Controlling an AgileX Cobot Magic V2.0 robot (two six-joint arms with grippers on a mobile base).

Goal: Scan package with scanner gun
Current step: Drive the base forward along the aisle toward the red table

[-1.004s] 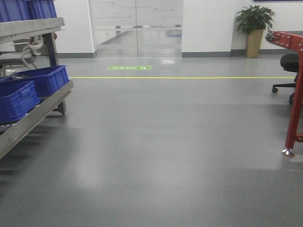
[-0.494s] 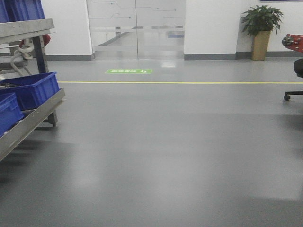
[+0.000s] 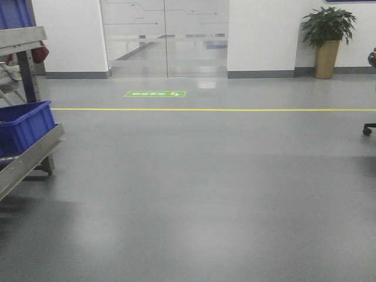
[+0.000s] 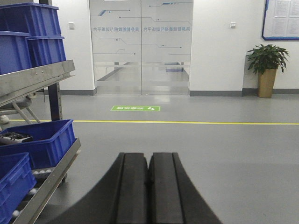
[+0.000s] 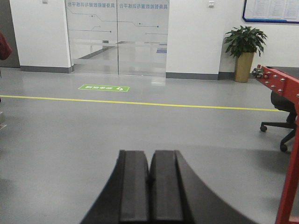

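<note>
Most of every view is being filled by bare grey floor (image 3: 205, 194), running back to a white wall with frosted glass doors (image 3: 164, 38). On the left a metal rack (image 4: 37, 79) is carrying blue bins (image 4: 42, 142). On the right a red frame (image 5: 287, 88) is standing beside an office chair (image 5: 280, 126). A potted plant (image 3: 328, 35) is standing against the far wall. A yellow line (image 3: 235, 110) is crossing the floor just in front of a green floor marking (image 3: 155, 94).

Neither the package nor the scanner gun is showing in any view, so their position cannot be told. The left gripper (image 4: 148, 161) and the right gripper (image 5: 149, 158) are each pointing out over open floor. Each one's jaws are pressing flat together with nothing between them.

Handling is therefore being judged from the task wording alone. A scanner gun is likely rigid, fairly light and smooth-cased. Its handle is probably offering the surest hold, leaving the reading window unobstructed. A package is likely light and stiff enough to resist gentle pressure. It should be steadied by two opposite faces, with any code left uncovered and facing the scanner.
</note>
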